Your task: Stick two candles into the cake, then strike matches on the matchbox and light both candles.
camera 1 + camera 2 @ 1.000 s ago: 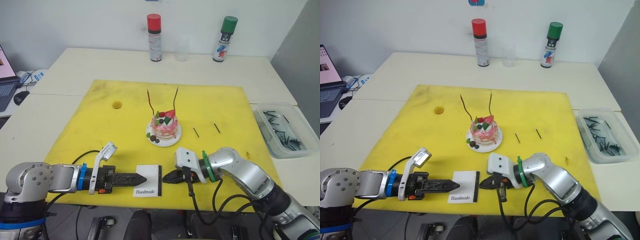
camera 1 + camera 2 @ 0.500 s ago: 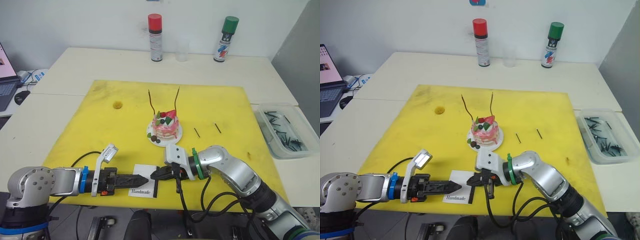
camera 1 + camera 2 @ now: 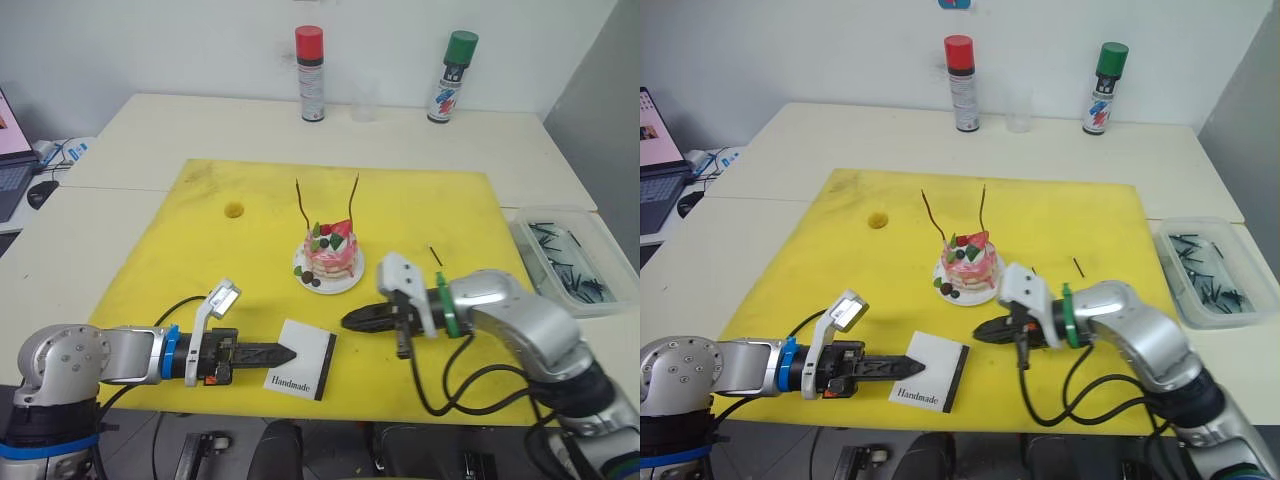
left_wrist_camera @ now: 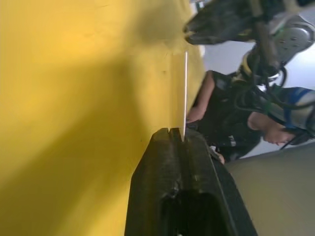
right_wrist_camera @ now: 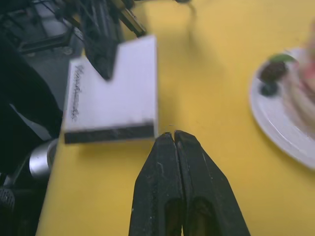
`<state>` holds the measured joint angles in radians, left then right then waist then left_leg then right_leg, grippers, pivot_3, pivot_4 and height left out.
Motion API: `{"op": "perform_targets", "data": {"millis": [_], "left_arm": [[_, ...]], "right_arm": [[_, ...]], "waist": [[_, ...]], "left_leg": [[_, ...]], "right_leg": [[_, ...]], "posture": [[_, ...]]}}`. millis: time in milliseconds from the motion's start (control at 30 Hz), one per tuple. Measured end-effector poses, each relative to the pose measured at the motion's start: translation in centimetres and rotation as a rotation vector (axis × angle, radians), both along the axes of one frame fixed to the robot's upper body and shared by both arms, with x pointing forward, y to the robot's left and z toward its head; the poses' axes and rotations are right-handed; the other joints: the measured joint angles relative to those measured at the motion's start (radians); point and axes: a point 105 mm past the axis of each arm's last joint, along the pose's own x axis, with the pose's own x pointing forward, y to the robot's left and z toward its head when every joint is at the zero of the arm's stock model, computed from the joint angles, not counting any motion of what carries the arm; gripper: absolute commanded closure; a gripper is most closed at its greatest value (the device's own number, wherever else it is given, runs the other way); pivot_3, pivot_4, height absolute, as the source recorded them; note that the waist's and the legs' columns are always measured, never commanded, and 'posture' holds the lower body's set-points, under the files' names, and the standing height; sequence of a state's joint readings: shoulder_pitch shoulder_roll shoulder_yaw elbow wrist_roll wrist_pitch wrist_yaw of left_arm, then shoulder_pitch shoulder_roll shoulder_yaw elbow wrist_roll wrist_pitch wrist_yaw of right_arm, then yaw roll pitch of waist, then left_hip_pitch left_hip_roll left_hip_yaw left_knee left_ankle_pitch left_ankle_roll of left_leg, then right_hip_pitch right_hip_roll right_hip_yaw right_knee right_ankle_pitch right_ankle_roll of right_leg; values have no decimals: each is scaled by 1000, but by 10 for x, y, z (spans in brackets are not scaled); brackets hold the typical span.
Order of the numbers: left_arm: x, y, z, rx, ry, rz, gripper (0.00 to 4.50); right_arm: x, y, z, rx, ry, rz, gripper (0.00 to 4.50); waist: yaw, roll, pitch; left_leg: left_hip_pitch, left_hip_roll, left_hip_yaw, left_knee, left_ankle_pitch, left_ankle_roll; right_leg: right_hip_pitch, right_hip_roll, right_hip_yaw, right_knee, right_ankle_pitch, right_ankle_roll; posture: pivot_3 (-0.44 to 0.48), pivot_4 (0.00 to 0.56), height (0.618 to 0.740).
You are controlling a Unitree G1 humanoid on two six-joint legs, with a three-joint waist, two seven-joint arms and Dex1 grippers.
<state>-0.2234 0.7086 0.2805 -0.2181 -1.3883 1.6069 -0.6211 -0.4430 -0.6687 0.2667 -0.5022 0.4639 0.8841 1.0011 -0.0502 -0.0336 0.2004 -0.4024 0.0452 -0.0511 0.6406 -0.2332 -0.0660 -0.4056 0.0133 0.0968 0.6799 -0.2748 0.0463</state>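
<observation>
The pink cake (image 3: pixel 333 255) sits on its white plate (image 3: pixel 313 281) mid-mat, with the two thin wavy candles (image 3: pixel 300 206) (image 3: pixel 354 200) standing in it. Near the mat's front edge lies the white matchbox (image 3: pixel 305 368), turned askew, its black strip towards the right. My left gripper (image 3: pixel 288 353) is shut on the matchbox's left edge; the left wrist view has the box edge-on at the fingertips. My right gripper (image 3: pixel 348 322) is shut with nothing seen in it, just right of the box and in front of the plate. Two matches lie on the mat behind my right arm.
A clear bin (image 3: pixel 600 300) of dark sticks stands off the mat's right edge. Two spray cans, red-capped (image 3: pixel 309 75) and green-capped (image 3: pixel 449 78), and a clear cup (image 3: pixel 363 105) stand at the back. A laptop (image 3: pixel 12 170) is at far left.
My left gripper has shut on the matchbox's edge, and the box has turned. My right gripper pulled back from the box's strip end, to the right and towards the plate.
</observation>
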Motion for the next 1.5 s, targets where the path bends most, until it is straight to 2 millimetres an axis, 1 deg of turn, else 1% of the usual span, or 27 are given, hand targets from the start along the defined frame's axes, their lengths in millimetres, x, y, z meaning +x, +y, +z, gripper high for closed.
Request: {"op": "perform_targets", "data": {"millis": [100, 167, 233, 333, 467, 667, 833, 900, 1100, 1333, 1500], "left_arm": [[8, -12, 6, -78, -19, 26, 4484], [14, -17, 3, -92, -13, 69, 4484], [18, -22, -6, -76, 5, 110, 4484], [15, -28, -26, -42, 64, 146, 4484], [15, -33, -32, -14, 44, 179, 4484], [16, -36, -38, 16, 30, 206, 2891], [13, -38, -39, 4, 46, 192, 2891], [12, -37, -39, -8, 64, 188, 2891], [9, -36, -39, -7, 97, 153, 2891], [11, -38, -40, -4, 101, 137, 2891], [11, -39, -40, -5, 101, 134, 2891]], "right_arm": [[-3, -13, 0, -21, 12, -29, 4500], [-3, -19, -1, -38, 15, -44, 4500], [-4, -22, -4, -47, 22, -53, 4500], [-4, -22, -9, -45, 26, -58, 4500], [-3, -16, -15, -43, 18, -55, 4500], [-2, -13, -25, -57, 23, -52, 4500], [-1, -12, -41, -107, 23, -34, 4500], [-1, -11, -44, -117, 14, -23, 4500], [0, -6, -47, -135, -10, 16, 4500], [0, 9, -45, -104, 3, 38, 4500], [-1, 7, -45, -113, 17, 33, 4500]], "waist": [[-1, 0, 0], [-5, 0, 0], [-7, 0, 0], [-6, 0, 0], [-4, 0, 0], [-4, 0, 0], [-5, 0, 0], [-5, 0, 0], [-6, 0, 0], [-6, 0, 0], [-5, 0, 0]], "left_leg": [[0, 0, 0, 0, 0, 0], [0, 0, 0, 0, 0, 0], [0, 0, 0, 0, 0, 0], [0, 0, 0, 0, 0, 0], [0, 0, 1, 1, 0, 0], [0, 0, 1, 1, 0, 0], [0, 0, 1, 1, 0, 0], [1, 0, 1, 1, 0, 0], [1, 0, 1, 0, 0, 0], [1, 0, 0, 0, 0, 0], [1, 0, 0, 0, 0, 0]], "right_leg": [[0, 0, 0, 0, 0, 0], [0, 0, 1, 0, 0, 0], [0, 1, 1, 0, 0, 1], [0, 1, 1, 0, 0, 1], [0, 1, 1, 0, 0, 1], [0, 1, 2, 0, 0, 0], [0, 1, 2, 0, -1, -2], [0, 1, 2, 0, -1, -2], [0, 1, 1, 0, -1, -2], [0, 1, 1, 0, -1, -2], [0, 1, 1, 0, -1, -2]], "posture": [[0, 150, 733], [0, 150, 733], [0, 150, 733], [0, 150, 733], [0, 150, 733], [0, 150, 733], [0, 150, 733], [0, 150, 733], [0, 150, 733], [0, 150, 733], [0, 150, 733]]}}
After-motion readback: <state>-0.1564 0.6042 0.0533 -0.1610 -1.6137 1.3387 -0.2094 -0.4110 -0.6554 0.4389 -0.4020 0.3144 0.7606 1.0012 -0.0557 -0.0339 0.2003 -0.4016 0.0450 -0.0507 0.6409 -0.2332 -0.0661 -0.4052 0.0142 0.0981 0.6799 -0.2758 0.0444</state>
